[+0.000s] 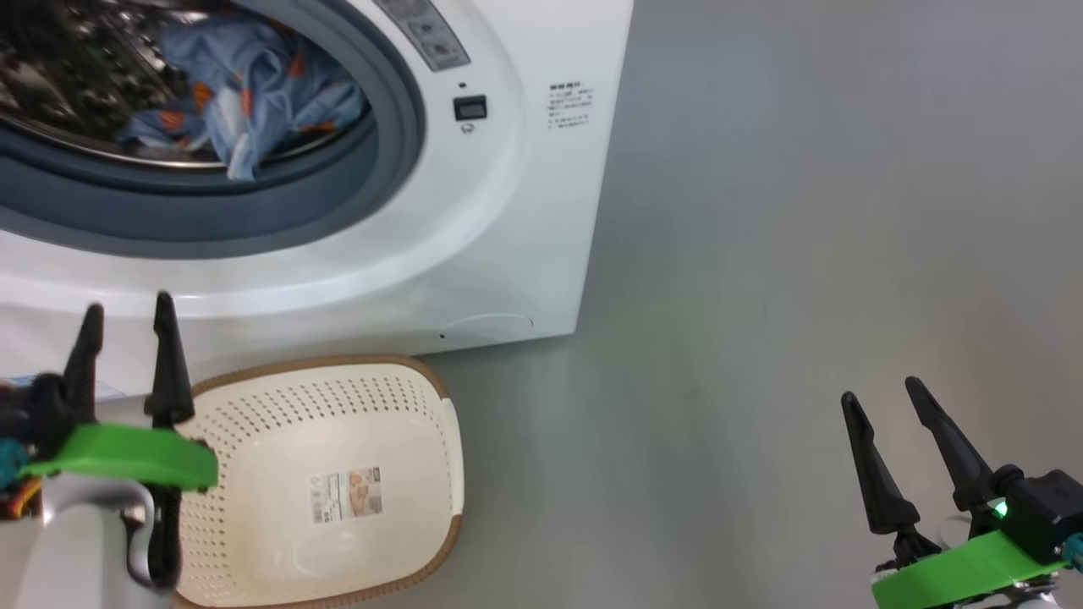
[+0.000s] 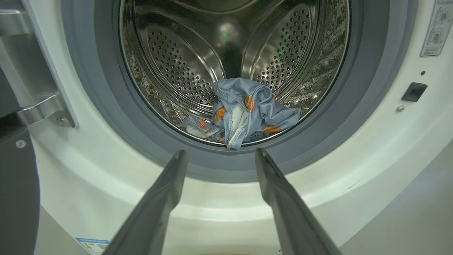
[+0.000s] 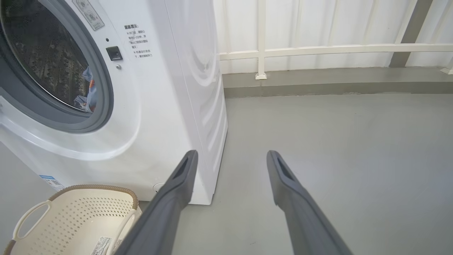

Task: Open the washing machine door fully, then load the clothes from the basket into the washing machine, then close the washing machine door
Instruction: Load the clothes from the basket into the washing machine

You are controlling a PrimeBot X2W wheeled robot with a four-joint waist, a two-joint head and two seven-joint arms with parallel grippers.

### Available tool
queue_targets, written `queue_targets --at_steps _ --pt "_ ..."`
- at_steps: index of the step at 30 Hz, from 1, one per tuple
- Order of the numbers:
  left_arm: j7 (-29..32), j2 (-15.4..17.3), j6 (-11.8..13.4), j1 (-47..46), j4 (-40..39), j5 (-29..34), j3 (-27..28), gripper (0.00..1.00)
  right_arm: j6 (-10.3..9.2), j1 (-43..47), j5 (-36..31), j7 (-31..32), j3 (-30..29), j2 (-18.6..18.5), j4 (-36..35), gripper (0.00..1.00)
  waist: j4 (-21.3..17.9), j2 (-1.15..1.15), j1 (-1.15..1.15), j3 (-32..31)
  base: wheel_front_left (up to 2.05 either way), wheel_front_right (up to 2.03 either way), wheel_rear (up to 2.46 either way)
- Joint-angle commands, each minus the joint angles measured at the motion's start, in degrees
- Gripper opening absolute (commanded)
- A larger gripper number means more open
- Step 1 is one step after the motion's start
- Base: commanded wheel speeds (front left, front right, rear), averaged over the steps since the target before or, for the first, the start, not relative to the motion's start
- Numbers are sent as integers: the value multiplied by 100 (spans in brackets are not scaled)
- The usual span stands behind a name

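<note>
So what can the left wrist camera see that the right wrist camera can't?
Left wrist camera's extras: the deep back of the shiny, holey drum and the door's metal hinge. Right wrist camera's extras: the basket, the washing machine's side and a white railing. Both share the blue clothes lying in the drum and the grey gasket.

The left pincer (image 2: 221,151), fingers spread, faces the white washing machine (image 2: 371,148) and its perforated steel drum (image 2: 170,53), where crumpled light blue orange-printed clothes (image 2: 247,109) lie.
</note>
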Motion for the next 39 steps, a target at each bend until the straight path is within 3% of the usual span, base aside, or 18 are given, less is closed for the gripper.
queue_targets --at_steps 1,28,39 --pt "-28 174 -18 176 -225 36 173 100 8 114 86 -27 107 -130 -101 100 106 0 0 -235 0 0 0" --pt "-28 149 -18 2643 -1369 23 544 100 8 1364 279 -27 -335 -365 -102 100 320 0 0 -1424 0 0 0" --pt "-28 32 -18 2979 -1750 35 689 100 8 1445 295 -27 -389 -359 -167 100 294 0 0 -1475 0 0 0"
